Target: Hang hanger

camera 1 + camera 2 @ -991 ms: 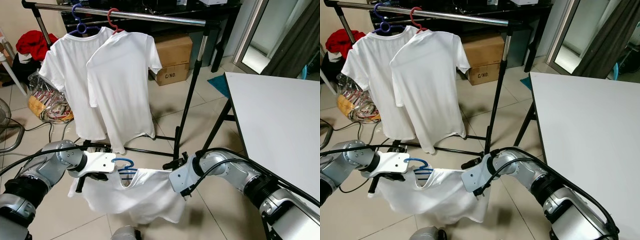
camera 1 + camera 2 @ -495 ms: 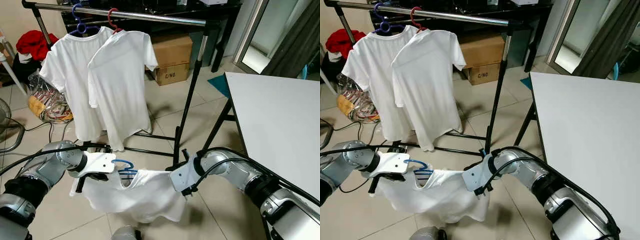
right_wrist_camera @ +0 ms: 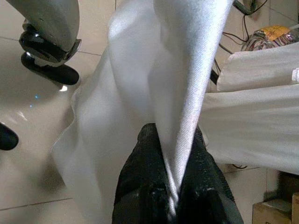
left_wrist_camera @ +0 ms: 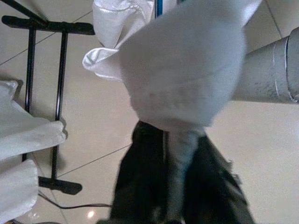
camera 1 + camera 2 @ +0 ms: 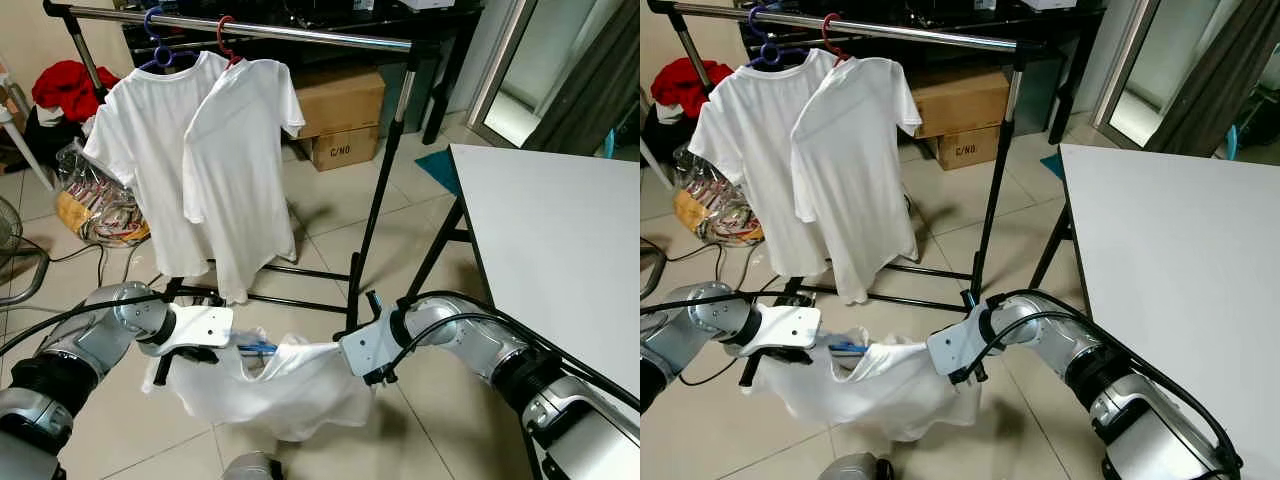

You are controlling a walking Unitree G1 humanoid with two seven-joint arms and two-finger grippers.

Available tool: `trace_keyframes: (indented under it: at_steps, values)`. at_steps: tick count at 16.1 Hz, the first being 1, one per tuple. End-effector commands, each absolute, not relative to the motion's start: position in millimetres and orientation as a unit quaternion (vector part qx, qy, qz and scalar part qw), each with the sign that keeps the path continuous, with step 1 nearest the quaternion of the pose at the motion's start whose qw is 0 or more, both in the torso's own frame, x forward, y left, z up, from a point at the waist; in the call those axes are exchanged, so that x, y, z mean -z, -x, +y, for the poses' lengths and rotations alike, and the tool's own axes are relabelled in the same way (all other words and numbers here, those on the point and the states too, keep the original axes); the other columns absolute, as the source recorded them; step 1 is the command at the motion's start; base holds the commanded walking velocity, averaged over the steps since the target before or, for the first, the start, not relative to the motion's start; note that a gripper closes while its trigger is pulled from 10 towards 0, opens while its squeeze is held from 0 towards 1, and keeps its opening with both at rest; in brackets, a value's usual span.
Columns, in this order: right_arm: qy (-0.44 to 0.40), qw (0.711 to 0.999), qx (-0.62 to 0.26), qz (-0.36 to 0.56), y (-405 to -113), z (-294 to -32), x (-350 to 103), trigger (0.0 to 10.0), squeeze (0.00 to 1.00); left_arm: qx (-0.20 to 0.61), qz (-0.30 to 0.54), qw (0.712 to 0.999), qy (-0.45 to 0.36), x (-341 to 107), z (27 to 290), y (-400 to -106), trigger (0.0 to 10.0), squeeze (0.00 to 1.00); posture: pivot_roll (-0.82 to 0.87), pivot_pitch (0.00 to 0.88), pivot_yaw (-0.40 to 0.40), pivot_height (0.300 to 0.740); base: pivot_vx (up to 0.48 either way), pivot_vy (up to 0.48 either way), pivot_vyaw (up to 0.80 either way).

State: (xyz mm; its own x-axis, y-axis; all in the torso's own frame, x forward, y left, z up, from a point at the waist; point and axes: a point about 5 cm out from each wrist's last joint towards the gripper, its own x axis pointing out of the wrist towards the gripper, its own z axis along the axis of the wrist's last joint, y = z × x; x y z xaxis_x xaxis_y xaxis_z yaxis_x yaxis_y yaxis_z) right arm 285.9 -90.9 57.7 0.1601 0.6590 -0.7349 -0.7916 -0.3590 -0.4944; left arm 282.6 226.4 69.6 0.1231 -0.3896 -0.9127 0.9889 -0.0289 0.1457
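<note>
A: Logging the hold first. Left pincer (image 5: 165, 368) is clenched on one shoulder edge of the white shirt (image 5: 290, 385); left wrist view shows cloth pinched between its black fingers (image 4: 140, 186). Right pincer (image 5: 378, 372) is clenched on the opposite shoulder edge, fabric running down into its closed tips in the right wrist view.

B: Where is the task's thing relative to the rail?

A: Blue hanger (image 5: 258, 347) sits well below the clothes rail (image 5: 300, 35), low in front of the rack's base, mostly sunk inside the shirt's neck opening. I see a short blue stretch of it between the two pincers, nearer the left one. Its hook I cannot make out.

B: Why the two-sided hold?

A: My reading: spreading the shoulders keeps the garment slung open like a hammock, so the hanger stays cradled and the hem clears the floor. Cloth sags between the arms, not taut.

B: Rail state?

A: Two white shirts already hang near the rail's left end, one on a purple hanger (image 5: 160, 45), one on a red hanger (image 5: 227, 35). Rail to the right of the red one is bare up to the upright post (image 5: 385, 170), a likely target.

B: Progress?

A: Judged early: nothing lifted toward the rail yet. Risk noted: hook buried in fabric may not catch the rail
</note>
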Motion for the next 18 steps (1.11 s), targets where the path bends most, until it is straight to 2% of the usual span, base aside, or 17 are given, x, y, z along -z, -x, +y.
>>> trace_keyframes:
  at_steps: [1,5,7,8,9,10,11,13,15,16,17,18]
  values:
    - [0.513,0.564,-0.643,0.072,-289,-94,-59,0.0,0.00,0.565,0.334,0.617,-0.434,-74,227,-285,10.0,1.00,0.08,0.000,0.022,0.740,0.000,0.000,0.00]
    - [0.509,0.572,-0.639,0.076,-290,-95,-60,0.0,0.00,0.567,0.333,0.616,-0.433,-74,226,-284,10.0,1.00,0.08,0.000,0.022,0.740,0.000,0.000,0.00]
    - [0.491,0.590,-0.634,0.089,-292,-97,-59,0.0,0.00,0.569,0.327,0.618,-0.433,-75,224,-285,10.0,1.00,0.08,0.000,0.023,0.740,0.000,0.000,0.00]
    - [0.475,0.605,-0.632,0.099,-293,-98,-58,0.0,0.00,0.567,0.322,0.624,-0.431,-76,223,-285,10.0,1.00,0.08,0.000,0.023,0.740,0.000,0.000,0.00]
    - [0.439,0.638,-0.622,0.117,-295,-98,-55,0.0,0.00,0.568,0.320,0.630,-0.422,-76,222,-284,10.0,1.00,0.08,0.000,0.023,0.740,0.000,0.000,0.00]
    - [0.425,0.651,-0.617,0.125,-296,-98,-54,0.0,0.00,0.569,0.319,0.633,-0.418,-76,221,-284,10.0,1.00,0.08,0.000,0.023,0.740,0.000,0.000,0.00]
    - [0.374,0.696,-0.594,0.150,-301,-98,-53,0.0,0.00,0.570,0.314,0.638,-0.410,-76,220,-281,10.0,1.00,0.08,0.000,0.023,0.740,0.000,0.000,0.00]
    - [0.341,0.725,-0.573,0.171,-306,-100,-53,0.0,0.00,0.560,0.298,0.655,-0.410,-76,218,-282,10.0,1.00,0.08,0.000,0.019,0.740,0.000,0.000,0.00]
    - [0.303,0.755,-0.546,0.200,-311,-104,-50,0.0,0.00,0.516,0.268,0.695,-0.424,-77,216,-288,10.0,1.00,0.09,0.000,0.016,0.740,0.000,0.000,0.00]
    - [0.283,0.766,-0.536,0.213,-313,-106,-49,0.0,0.00,0.515,0.277,0.691,-0.424,-78,218,-283,10.0,0.12,0.09,0.000,0.015,0.740,0.000,0.000,0.00]
    - [0.257,0.777,-0.530,0.222,-313,-107,-48,0.0,0.00,0.519,0.286,0.688,-0.419,-80,220,-276,10.0,0.03,0.09,0.000,0.014,0.740,0.000,0.000,0.00]
    - [0.225,0.786,-0.528,0.228,-313,-107,-48,0.0,0.00,0.526,0.289,0.685,-0.413,-86,221,-265,10.0,0.01,0.09,0.000,0.013,0.740,0.000,0.000,0.00]
